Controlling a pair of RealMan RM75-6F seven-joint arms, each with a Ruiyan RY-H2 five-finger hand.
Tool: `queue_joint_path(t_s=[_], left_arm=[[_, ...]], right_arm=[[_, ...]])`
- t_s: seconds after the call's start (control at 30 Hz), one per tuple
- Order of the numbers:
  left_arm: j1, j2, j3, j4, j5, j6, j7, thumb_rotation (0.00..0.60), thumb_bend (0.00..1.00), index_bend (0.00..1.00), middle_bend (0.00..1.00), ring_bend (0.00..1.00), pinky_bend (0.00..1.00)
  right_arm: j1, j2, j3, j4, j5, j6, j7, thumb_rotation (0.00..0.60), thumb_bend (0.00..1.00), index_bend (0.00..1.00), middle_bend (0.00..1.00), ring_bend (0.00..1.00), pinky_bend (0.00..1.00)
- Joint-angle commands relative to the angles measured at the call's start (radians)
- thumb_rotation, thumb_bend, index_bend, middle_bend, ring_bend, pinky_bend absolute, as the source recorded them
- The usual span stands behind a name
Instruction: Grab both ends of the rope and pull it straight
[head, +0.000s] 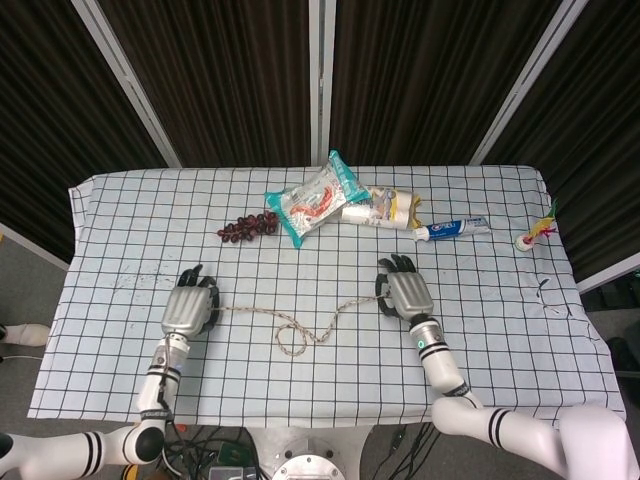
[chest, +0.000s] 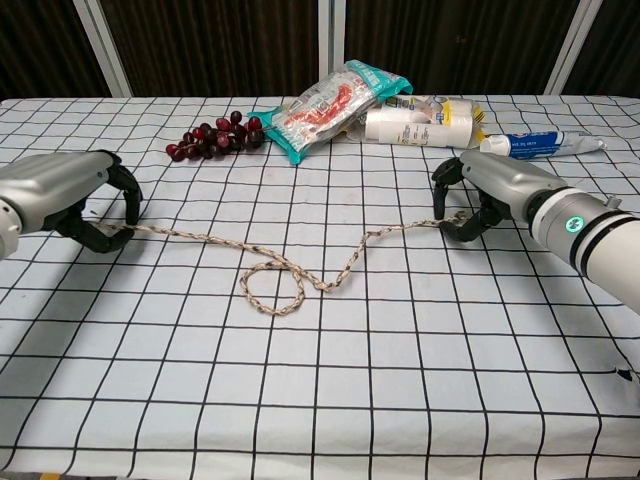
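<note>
A thin beige rope (chest: 270, 268) lies across the checkered table with a loop (head: 291, 338) near its middle. My left hand (chest: 75, 198) (head: 189, 308) grips the rope's left end, fingers curled around it. The rope's right end is held by my right hand (chest: 490, 195) (head: 405, 293), also with curled fingers. Between the hands the rope (head: 255, 312) still sags and kinks, running from the left hand to the loop and then up to the right hand.
At the back of the table lie a bunch of dark grapes (head: 248, 227), a snack bag (head: 318, 198), a yellow-white package (head: 385, 209) and a toothpaste tube (head: 450, 229). A small shuttlecock-like item (head: 535, 235) sits near the right edge.
</note>
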Motion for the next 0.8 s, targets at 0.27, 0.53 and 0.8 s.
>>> queue_joint_path(t_s=[0.27,0.53,0.8], left_arm=[[0.019,0.044,-0.006,-0.011,0.019,0.005,-0.053,0.6,0.4,0.57,0.26,0.0,0.1],[0.045,0.1,0.006,-0.026,0.045,0.004,-0.11,0.6,0.4,0.57,0.26,0.0,0.1],[0.082,0.147,0.03,-0.027,0.085,0.009,-0.18,0.6,0.39,0.57,0.26,0.0,0.1]], right_arm=[[-0.086,0.072,-0.028,-0.129,-0.014,0.107,-0.004,0.6,0.38,0.6,0.16,0.0,0.0],[-0.162,0.157,-0.073,-0.207,-0.036,0.16,0.009,0.6,0.38,0.6,0.16,0.0,0.0],[-0.228,0.241,-0.093,-0.24,-0.071,0.197,0.074,0.6,0.38,0.61,0.16,0.0,0.0]])
